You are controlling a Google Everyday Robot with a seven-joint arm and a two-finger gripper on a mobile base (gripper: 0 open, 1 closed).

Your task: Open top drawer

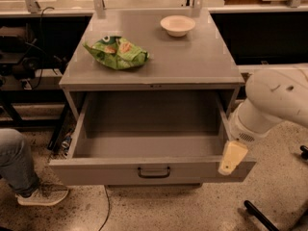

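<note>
One top drawer (110, 171) stands open, jaws at its corner.

The top drawer (96, 171) stands pulled out, the tool (232, 158) at its front right corner.

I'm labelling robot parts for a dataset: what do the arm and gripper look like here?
The arm is a bulky, rounded white shell with a small grille near its wrist; no cables show. The gripper, at the front right corner of the top drawer, is cream-yellow and blocky.
</note>
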